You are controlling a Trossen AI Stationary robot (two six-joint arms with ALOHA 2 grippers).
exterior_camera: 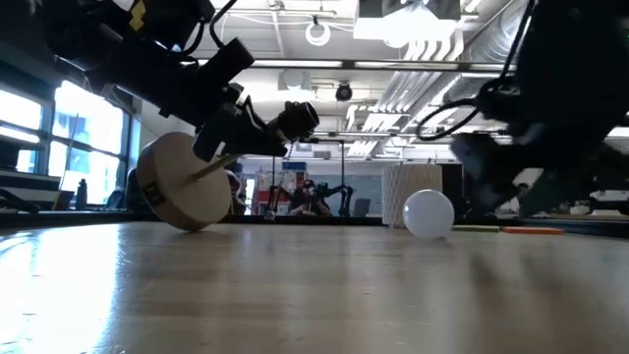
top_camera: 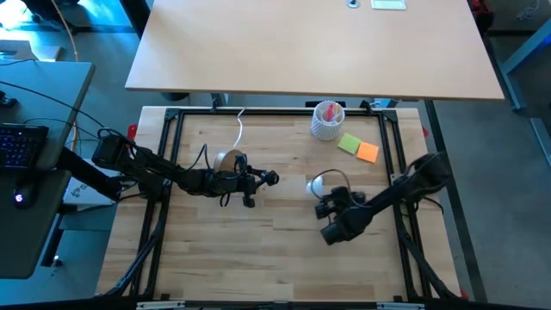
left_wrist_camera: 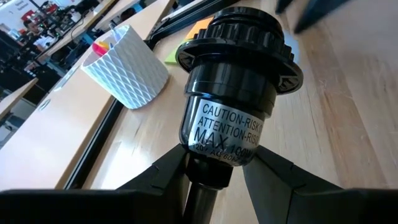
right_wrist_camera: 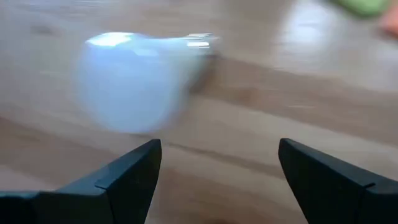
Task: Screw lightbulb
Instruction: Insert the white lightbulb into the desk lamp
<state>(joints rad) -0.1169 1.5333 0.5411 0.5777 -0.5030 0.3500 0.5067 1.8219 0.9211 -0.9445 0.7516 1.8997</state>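
Note:
The lightbulb [top_camera: 318, 183] lies on its side on the table, white globe and silvery base [right_wrist_camera: 202, 42]; it also shows in the low view [exterior_camera: 429, 213]. My right gripper [right_wrist_camera: 217, 168] hangs open just on the near side of it, touching nothing. My left gripper [top_camera: 248, 181] is shut on the lamp stand, which has a round wooden base [exterior_camera: 182, 192] and a black socket [left_wrist_camera: 239, 68]. The stand is tilted, and its socket points toward the table's right. My left gripper pinches the stand's thin black neck [left_wrist_camera: 208, 177], just behind the socket, between its two fingers. The fingers come from the table's left, slanting slightly down. The stand is tipped over, the lower rim of its wooden base [exterior_camera: 192, 224] on the table and the socket [exterior_camera: 300, 118] raised.
A white patterned cup [top_camera: 327, 120] with pink contents stands at the far side, and it also shows in the left wrist view [left_wrist_camera: 127, 65]. Green and orange sticky notes [top_camera: 359, 147] lie beside it. A white cord [top_camera: 238, 129] runs from the stand toward the far edge.

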